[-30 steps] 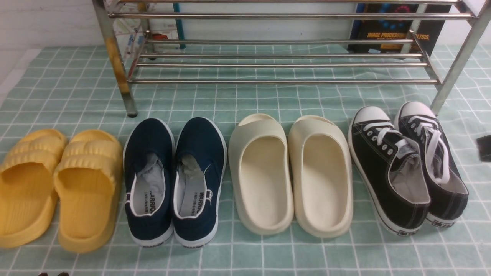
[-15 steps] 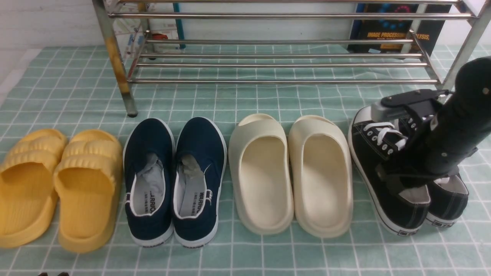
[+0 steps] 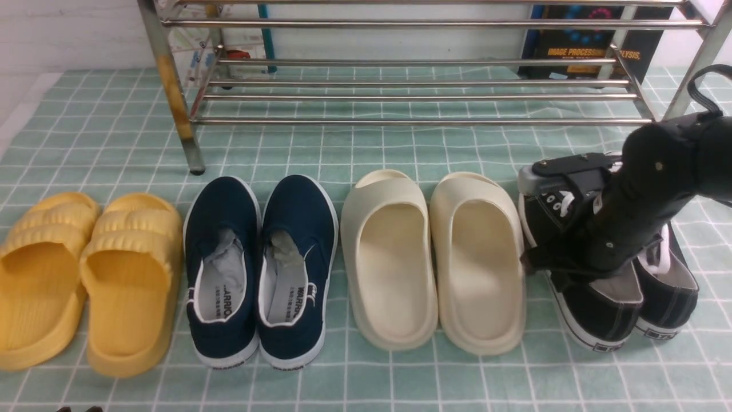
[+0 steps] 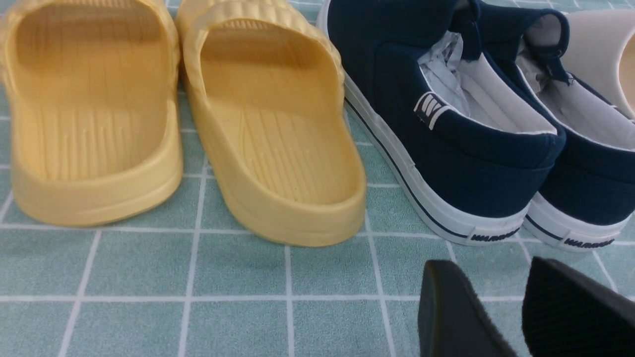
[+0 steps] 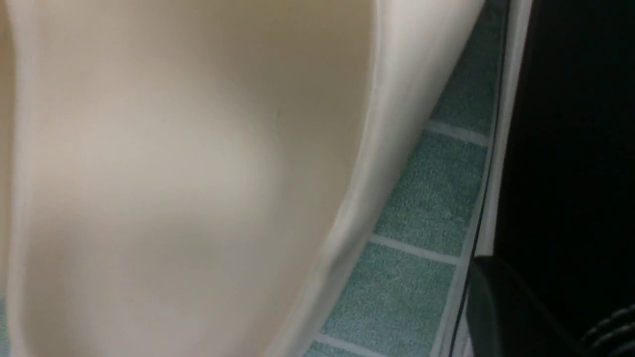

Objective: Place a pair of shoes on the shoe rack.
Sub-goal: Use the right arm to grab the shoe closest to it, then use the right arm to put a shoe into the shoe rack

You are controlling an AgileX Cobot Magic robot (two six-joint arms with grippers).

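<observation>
The two black sneakers stand side by side at the right end of the shoe row, the left one (image 3: 595, 309) and the right one (image 3: 675, 292). My right arm covers their laces and toe caps. My right gripper (image 3: 552, 266) points down at the left sneaker's left side, next to the cream slipper. The right wrist view shows that sneaker's white sole edge (image 5: 511, 124) and one dark finger (image 5: 501, 307); the other finger is out of view. The steel shoe rack (image 3: 400, 97) stands behind, its shelves bare, with a rust-stained leg (image 3: 174, 97). My left gripper (image 4: 491, 307) is open and empty above the cloth.
From the left, the row holds yellow slippers (image 3: 86, 274), navy slip-ons (image 3: 260, 269) and cream slippers (image 3: 434, 257), all on a green checked cloth (image 3: 366, 154). A dark book (image 3: 589, 46) leans behind the rack. The cream slipper (image 5: 198, 173) lies close to my right gripper.
My right arm came in from the right over the black sneakers, then moved lower and to the left onto the left sneaker. The shoes have not moved.
</observation>
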